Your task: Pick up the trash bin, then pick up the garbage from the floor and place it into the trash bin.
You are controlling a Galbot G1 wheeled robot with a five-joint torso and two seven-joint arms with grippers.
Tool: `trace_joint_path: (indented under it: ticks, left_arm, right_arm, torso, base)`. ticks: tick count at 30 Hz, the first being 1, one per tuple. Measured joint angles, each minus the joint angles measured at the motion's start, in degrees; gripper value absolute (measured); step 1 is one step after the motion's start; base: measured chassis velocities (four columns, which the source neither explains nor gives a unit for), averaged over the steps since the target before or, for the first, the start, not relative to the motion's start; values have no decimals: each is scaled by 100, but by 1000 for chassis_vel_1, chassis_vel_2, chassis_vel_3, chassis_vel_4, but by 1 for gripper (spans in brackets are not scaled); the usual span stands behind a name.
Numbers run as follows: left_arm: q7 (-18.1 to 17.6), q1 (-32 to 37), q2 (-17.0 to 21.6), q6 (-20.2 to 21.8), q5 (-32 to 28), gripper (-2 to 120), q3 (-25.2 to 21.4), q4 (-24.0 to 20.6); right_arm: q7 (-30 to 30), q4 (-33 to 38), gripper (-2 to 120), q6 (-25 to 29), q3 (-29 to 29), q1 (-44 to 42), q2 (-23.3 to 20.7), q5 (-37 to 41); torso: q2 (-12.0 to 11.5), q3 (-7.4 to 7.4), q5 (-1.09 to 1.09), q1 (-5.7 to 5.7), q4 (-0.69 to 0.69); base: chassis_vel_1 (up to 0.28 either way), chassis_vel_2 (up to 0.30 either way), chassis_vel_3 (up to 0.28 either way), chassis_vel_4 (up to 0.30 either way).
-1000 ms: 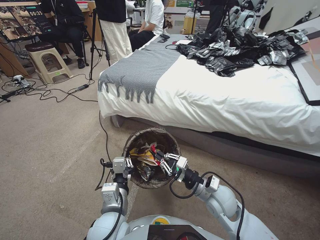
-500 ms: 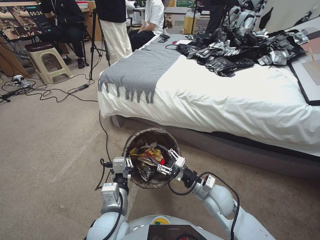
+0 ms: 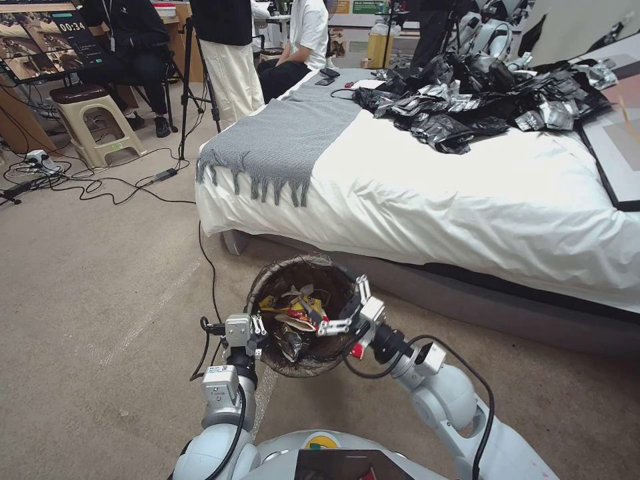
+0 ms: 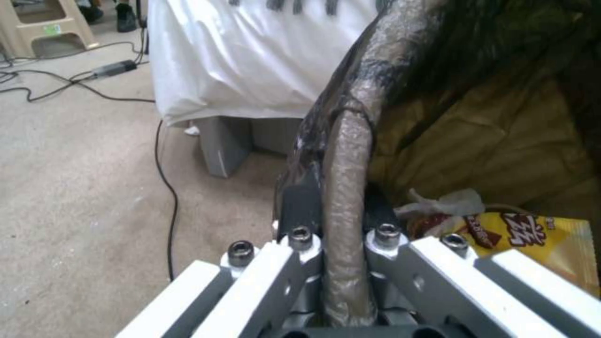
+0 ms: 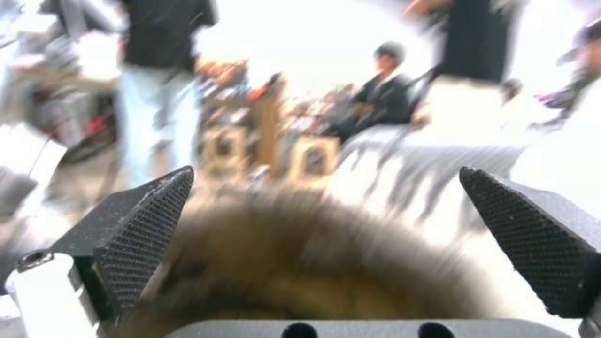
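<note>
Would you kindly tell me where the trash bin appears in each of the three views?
Head view: trash bin low centre, left gripper clamping its rim.
Left wrist view: rim between the fingers.
Right wrist view: blurred brown rim between open fingers.
Shared landmark: white bed.

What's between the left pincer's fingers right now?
The trash bin rim, wrapped in its liner bag: the left wrist view shows the left pincer shut on it. Yellow snack packet lies just inside.
</note>
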Motion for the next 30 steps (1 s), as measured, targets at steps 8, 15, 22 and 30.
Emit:
trace_joint_path:
  ticks: [8, 15, 22, 30]
  left_arm:
    - [0, 0, 0, 0, 0, 0, 0, 0]
    - [0, 0, 0, 0, 0, 0, 0, 0]
    - [0, 0, 0, 0, 0, 0, 0, 0]
    - [0, 0, 0, 0, 0, 0, 0, 0]
  right_arm:
    - [2031, 738, 100, -548, 1185, -853, 324, -596]
    - [2278, 420, 100, -444, 1604, -1435, 531, -652]
    - [2272, 66, 100, -321, 1592, -1471, 697, -687]
    - [2183, -65, 100, -314, 1557, -1296, 710, -681]
  torso:
    - [0, 0, 0, 0, -1]
    - [0, 0, 0, 0, -1]
    - [0, 0, 1, 0, 0]
    - [0, 0, 0, 0, 0]
  base:
    - [0, 0, 0, 0]
    - [0, 0, 0, 0]
    - [0, 0, 0, 0]
    - [8, 11, 7, 12]
